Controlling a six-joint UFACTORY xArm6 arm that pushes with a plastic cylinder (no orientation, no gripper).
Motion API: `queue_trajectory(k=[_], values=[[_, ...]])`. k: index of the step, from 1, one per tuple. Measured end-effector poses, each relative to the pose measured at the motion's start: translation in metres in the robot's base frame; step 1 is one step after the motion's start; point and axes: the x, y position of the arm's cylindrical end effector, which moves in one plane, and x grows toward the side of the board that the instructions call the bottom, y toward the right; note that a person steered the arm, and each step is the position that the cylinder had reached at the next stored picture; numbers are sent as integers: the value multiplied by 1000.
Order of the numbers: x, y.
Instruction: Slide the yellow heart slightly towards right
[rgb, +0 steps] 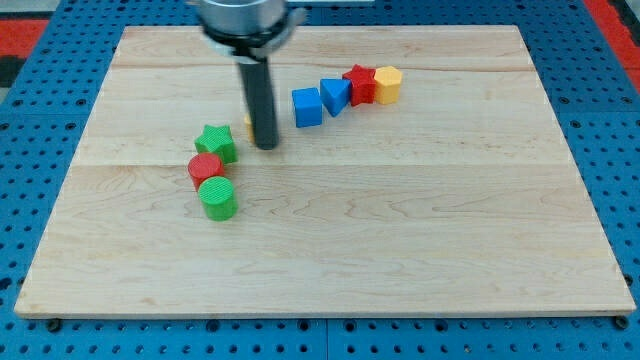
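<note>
The yellow heart (249, 128) is almost fully hidden behind my rod; only a thin yellow sliver shows at the rod's left edge. My tip (266, 146) rests on the board in front of the heart, at its right side. The green star (216, 143) lies just to the left of the tip. The blue cube (308, 106) lies up and to the right of it.
A red cylinder (206, 168) and a green cylinder (218, 198) sit below the green star. A blue triangle (335, 94), a red star (360, 84) and a yellow hexagon (387, 84) run in a row rightward from the blue cube. The wooden board (400, 230) sits on a blue pegboard.
</note>
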Motion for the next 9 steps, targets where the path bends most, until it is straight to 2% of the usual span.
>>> queue_trajectory(k=[1,2,7,8,9], values=[[8,60],[24,73],[-5,74],[4,86],[51,110]])
